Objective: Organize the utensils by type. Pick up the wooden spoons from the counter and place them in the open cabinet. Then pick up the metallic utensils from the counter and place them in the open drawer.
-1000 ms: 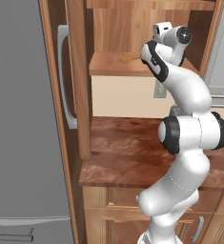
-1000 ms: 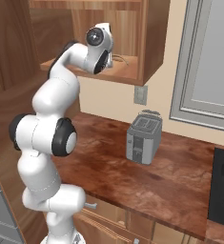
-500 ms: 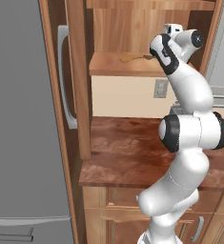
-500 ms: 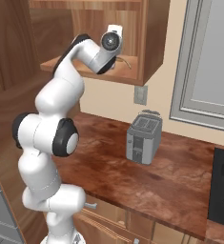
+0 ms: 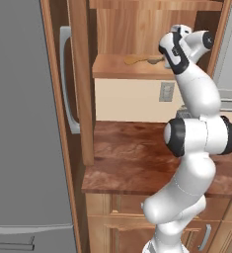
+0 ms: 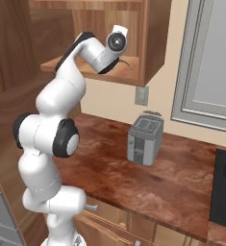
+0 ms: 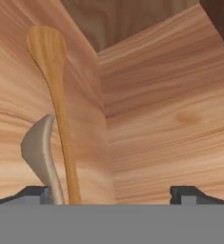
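Gripper (image 7: 108, 193) spread wide, nothing between the tips, up at the open cabinet (image 5: 137, 29). Orange-brown wooden spoon (image 7: 56, 109) lying on the cabinet shelf (image 5: 122, 69), also seen as a thin brown shape on the shelf from the left base view. Pale beige spoon (image 7: 39, 152) right beside it, touching or nearly so, close to the left fingertip (image 7: 32, 193). Both wooden spoons in the cabinet, released, so first half of the task looks done. Remaining: grey metal spoon to the drawer. Neither one picked out on the visible stretch of counter (image 5: 132, 163); whereabouts cannot be told. Toaster (image 6: 144, 139) standing on the counter under the cabinet, not part of the job. Next likely: pull hand out of the cabinet, come down toward the counter for the metal spoon.
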Tool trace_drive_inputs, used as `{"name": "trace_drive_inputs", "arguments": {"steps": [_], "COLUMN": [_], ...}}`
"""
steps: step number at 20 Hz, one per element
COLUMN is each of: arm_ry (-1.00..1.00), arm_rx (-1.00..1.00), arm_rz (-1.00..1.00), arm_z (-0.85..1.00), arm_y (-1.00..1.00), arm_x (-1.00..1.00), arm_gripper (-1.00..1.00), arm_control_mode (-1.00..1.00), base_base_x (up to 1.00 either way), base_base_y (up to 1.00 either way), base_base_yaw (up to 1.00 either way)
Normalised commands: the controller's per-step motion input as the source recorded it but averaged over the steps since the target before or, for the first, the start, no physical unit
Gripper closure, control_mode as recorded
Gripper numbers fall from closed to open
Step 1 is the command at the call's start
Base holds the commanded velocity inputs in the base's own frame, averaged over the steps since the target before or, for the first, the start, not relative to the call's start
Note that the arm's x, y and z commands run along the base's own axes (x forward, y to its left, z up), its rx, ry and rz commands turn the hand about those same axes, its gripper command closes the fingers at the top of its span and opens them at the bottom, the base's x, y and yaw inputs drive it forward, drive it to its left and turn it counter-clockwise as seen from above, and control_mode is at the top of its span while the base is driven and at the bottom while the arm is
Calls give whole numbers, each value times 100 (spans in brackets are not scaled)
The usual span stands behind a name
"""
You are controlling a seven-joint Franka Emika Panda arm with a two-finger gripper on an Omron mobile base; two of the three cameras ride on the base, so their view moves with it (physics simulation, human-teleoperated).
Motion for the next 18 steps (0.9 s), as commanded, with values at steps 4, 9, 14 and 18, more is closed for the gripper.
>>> {"name": "trace_drive_inputs", "arguments": {"steps": [4, 9, 14, 18], "arm_ry": [10, 1, -6, -4], "arm_rx": [1, 0, 0, 2], "arm_rz": [0, 0, -3, -6], "arm_z": [1, 1, 0, 4], "arm_y": [28, 3, 1, 11], "arm_x": [2, -39, -61, -71], "arm_gripper": [-100, -100, -100, -100], "arm_control_mode": [-100, -100, -100, -100], "base_base_x": [0, 0, 0, 0], "base_base_y": [0, 0, 0, 0], "base_base_yaw": [0, 0, 0, 0]}}
